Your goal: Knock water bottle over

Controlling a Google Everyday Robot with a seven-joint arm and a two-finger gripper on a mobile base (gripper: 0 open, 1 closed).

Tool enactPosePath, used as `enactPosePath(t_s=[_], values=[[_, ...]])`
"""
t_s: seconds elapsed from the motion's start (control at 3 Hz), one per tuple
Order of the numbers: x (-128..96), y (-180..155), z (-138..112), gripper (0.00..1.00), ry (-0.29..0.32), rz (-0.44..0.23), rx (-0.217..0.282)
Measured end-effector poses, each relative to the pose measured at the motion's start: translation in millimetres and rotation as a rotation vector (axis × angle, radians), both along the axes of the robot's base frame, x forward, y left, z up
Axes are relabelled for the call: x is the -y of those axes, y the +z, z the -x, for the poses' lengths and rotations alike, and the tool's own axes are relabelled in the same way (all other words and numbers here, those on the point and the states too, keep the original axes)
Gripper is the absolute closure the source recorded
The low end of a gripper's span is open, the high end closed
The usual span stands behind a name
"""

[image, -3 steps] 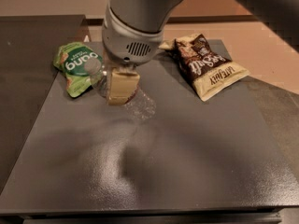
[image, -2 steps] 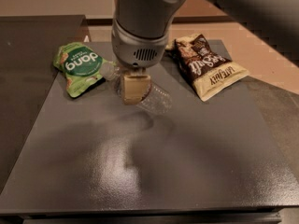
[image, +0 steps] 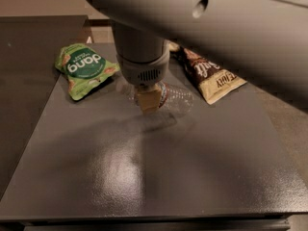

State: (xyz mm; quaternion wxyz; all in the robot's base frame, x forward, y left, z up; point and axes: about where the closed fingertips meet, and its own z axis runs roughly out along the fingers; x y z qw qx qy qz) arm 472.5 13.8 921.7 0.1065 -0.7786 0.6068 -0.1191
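Note:
The water bottle (image: 177, 100) is clear and crinkly with a dark band. It appears to be held on its side above the dark grey table (image: 144, 177), between the two snack bags. My gripper (image: 148, 101) points down from the grey wrist, its cream fingertips a little apart and holding the bottle. It stands just in front of the bottle's middle, touching it, and hides part of it. The cap is not visible.
A green snack bag (image: 83, 69) lies at the back left. A brown and cream snack bag (image: 211, 76) lies at the back right. My large grey arm (image: 216, 23) covers the top of the view. The table's front edge runs along the bottom.
My gripper has moved right, from beside the green bag to between the two bags. The arm now fills more of the top of the view. The bottle now shows stretched sideways behind the fingertips.

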Motion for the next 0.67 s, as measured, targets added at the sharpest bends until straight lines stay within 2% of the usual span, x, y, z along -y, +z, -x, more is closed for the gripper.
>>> enactPosePath(t_s=[0.33, 0.67], values=[[3.8, -17.9, -2.8, 0.59, 0.017, 0.097, 0.020], [5.1, -36.8, -3.6, 0.36, 0.052, 0.167, 0.022]])
